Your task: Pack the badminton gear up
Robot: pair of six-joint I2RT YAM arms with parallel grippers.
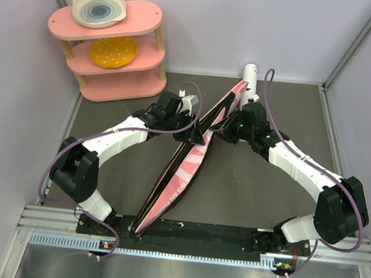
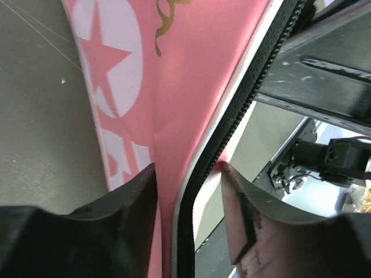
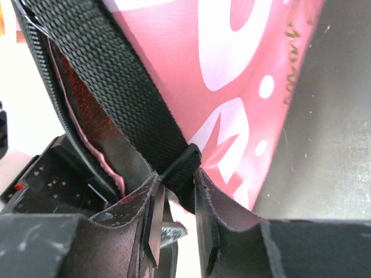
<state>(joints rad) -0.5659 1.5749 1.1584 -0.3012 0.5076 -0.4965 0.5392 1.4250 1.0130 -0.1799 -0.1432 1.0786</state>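
The left gripper [image 2: 188, 174] sits over the long edge of the racket bag [image 2: 191, 75]. Its two fingers [image 2: 127, 200] are a little way apart, with the pink cloth and the black zipper [image 2: 243, 98] between them. The cloth touches both fingers, so it looks like a pinch, but the view is very close and I am not fully sure.

The right gripper [image 3: 177, 176] is narrow. It squeezes the black strap [image 3: 116, 75] of the bag, right where the strap goes through a small black loop.

From above, the two grippers meet in the middle of the table [image 1: 265, 200]. The bag lies slanted, one end near the front rail between the arm bases and the other end pointing to the back wall. Its dark zipper edge on the left side stands up.

The white tube [image 1: 250, 73] is at the far end of the bag, close to the back wall.

The pink shelf [image 1: 121, 86] stands in the back left corner, well apart from the bag, with a pale plate [image 1: 99, 8] on top and a yellow plate [image 1: 114, 51] below. Bare table shows to the right of the bag, and between the bag and the shelf.
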